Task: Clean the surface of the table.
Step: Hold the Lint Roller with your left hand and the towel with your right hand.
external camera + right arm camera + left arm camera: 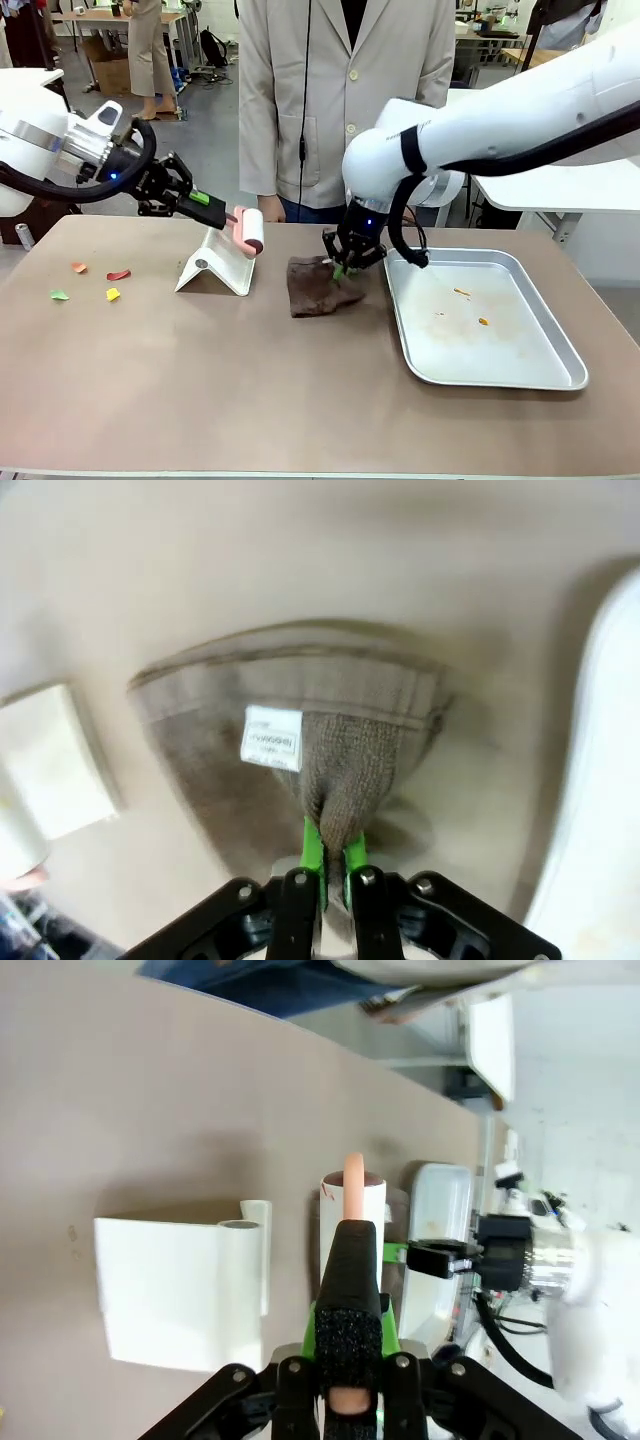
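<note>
Pinching a bunched fold of a brown cloth (318, 288), the right end effector (345, 265) holds it down on the brownish bench (250, 400), just beside a metal tray (500, 352) on the robot's right. The left end effector (215, 205) is clenched on the black handle of a lint roller (250, 230), poised over a white stand (215, 266). Small coloured scraps (95, 282) lie near the bench's left edge, well apart from the cloth. Smooth, hard and fixed, the bench top is likely a surface to wipe rather than grip. The soft, limp cloth appears best held by its gathered middle.
</note>
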Robot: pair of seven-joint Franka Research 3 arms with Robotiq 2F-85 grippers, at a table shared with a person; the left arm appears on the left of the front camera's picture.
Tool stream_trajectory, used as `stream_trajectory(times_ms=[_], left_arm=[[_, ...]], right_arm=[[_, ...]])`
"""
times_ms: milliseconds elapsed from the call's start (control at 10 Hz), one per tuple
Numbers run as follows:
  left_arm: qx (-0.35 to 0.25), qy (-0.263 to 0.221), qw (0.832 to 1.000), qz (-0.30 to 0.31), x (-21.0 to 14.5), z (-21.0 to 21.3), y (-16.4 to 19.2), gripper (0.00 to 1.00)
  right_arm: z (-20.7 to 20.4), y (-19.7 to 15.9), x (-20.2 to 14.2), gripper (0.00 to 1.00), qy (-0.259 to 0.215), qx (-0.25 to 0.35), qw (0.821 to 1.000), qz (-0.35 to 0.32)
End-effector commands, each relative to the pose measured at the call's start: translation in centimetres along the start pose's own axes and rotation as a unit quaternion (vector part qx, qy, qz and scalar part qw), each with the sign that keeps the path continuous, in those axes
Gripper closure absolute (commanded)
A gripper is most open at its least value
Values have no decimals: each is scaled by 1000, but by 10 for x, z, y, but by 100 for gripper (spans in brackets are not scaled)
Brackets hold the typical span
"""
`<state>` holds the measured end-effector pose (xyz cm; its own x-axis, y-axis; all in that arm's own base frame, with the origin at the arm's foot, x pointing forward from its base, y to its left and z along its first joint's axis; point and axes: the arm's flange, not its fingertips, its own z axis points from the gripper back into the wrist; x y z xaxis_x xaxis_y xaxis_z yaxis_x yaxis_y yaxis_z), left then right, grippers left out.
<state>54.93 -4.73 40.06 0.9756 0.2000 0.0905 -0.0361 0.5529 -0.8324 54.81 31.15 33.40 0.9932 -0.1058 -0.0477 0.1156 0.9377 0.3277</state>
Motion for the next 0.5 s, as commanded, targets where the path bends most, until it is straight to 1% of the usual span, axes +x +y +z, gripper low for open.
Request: stream_trajectory(times_ms=[0,100,200,300,400], left_arm=[[-77,14,997,-29,-13,18,10,100],[-102,26,994,-38,-13,29,16,100],[-111,30,993,-40,-10,38,24,100],[-137,53,988,-39,-7,49,33,100],[-157,65,985,-37,-8,59,43,96]], right_arm=[[18,-28,-22,100,-8,154,986,55],[23,-34,-27,100,-10,213,975,69],[27,-39,-33,100,-5,270,959,90],[28,-45,-36,100,21,326,939,109],[27,-55,-39,100,44,383,915,115]])
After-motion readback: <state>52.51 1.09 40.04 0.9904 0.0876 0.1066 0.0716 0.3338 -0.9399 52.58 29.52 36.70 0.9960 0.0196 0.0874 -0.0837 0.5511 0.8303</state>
